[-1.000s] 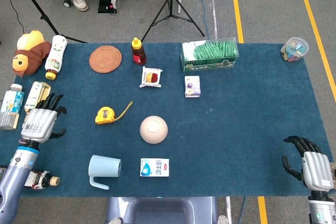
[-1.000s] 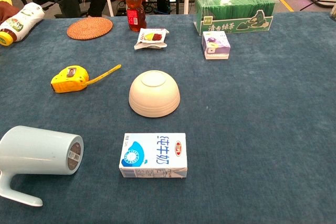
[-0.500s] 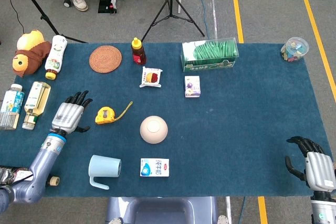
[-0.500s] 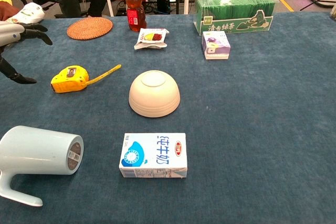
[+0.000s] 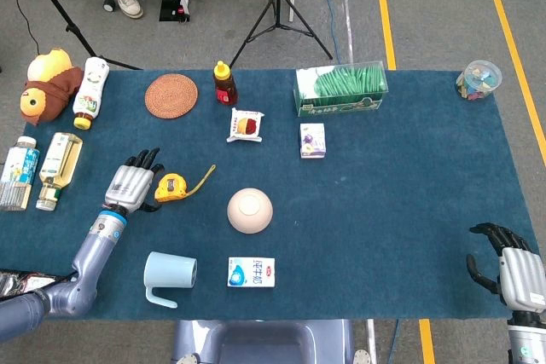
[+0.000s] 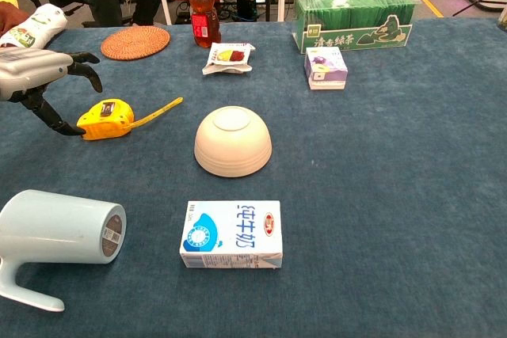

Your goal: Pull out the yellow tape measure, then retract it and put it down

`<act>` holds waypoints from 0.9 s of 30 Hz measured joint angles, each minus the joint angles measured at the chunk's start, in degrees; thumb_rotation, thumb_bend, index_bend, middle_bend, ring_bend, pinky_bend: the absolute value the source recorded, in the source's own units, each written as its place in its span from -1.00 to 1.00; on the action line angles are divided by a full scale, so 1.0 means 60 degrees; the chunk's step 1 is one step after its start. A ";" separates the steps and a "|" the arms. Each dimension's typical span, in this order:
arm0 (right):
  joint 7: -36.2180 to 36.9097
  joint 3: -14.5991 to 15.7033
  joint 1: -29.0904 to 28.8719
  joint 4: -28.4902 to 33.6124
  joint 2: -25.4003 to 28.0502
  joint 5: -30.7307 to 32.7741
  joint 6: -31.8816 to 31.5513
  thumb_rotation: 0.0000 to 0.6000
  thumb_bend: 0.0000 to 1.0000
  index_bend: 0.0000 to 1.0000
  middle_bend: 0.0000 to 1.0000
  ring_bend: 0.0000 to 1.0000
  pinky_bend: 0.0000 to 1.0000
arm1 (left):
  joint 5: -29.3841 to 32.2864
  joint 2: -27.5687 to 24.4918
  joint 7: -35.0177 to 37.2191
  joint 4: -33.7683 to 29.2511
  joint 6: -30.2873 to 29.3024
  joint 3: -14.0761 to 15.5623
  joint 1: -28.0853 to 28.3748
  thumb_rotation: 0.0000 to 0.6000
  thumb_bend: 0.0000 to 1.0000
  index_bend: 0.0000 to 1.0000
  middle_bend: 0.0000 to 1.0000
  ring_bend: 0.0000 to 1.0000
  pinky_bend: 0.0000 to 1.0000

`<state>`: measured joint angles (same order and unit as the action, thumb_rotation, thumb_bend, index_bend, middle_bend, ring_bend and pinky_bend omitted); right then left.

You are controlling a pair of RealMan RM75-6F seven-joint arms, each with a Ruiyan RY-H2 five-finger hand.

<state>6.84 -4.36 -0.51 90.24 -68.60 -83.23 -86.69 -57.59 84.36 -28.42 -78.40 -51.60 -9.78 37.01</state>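
Tape measure (image 5: pixel 171 187) lay on blue table cloth (image 5: pixel 384 185), w/ short bit of yellow tape sticking out toward upper right, left of upturned bowl (image 5: pixel 250 210). Left hand (image 5: pixel 130 187) was just beside its left end, fingers spread, thumb tip at the case edge; contact unclear. Right hand (image 5: pixel 512 272) sat at near right corner, well apart, fingers loosely apart, holding nothing. Mug (image 5: pixel 169 275) lay on its side near milk carton (image 5: pixel 252 273).

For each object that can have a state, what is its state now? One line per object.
yellow tape measure: on the table, a little blade out
left hand: open, beside the tape measure
right hand: holds nothing
mug: on its side
bowl: upside down
honey bottle: upright, capped
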 measured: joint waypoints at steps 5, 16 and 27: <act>0.0016 -0.0011 0.0016 -0.0029 -0.0005 0.0030 0.0007 0.95 -0.13 -0.38 -0.42 -0.53 -0.52 | 0.0096 0.0128 0.0028 0.0137 0.0028 0.0078 0.0106 0.81 -0.65 -0.49 -1.00 -1.00 -0.71; -0.0051 -0.0032 0.0026 0.0023 0.0018 0.0103 0.0055 0.96 -0.13 -0.38 -0.42 -0.53 -0.52 | 0.0216 0.0339 0.0282 0.0565 0.0132 0.0153 0.0269 0.80 -0.65 -0.49 -1.00 -1.00 -0.71; -0.0253 -0.0078 0.0060 0.0181 0.0059 0.0231 0.0049 0.96 -0.14 -0.38 -0.42 -0.53 -0.52 | 0.0216 0.0687 0.0687 0.1191 0.0468 0.0203 0.0481 0.82 -0.58 -0.33 -1.00 -1.00 -0.71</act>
<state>5.33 -4.83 -0.15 91.33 -68.25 -81.84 -86.40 -56.29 88.49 -24.30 -71.25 -48.79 -8.56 39.90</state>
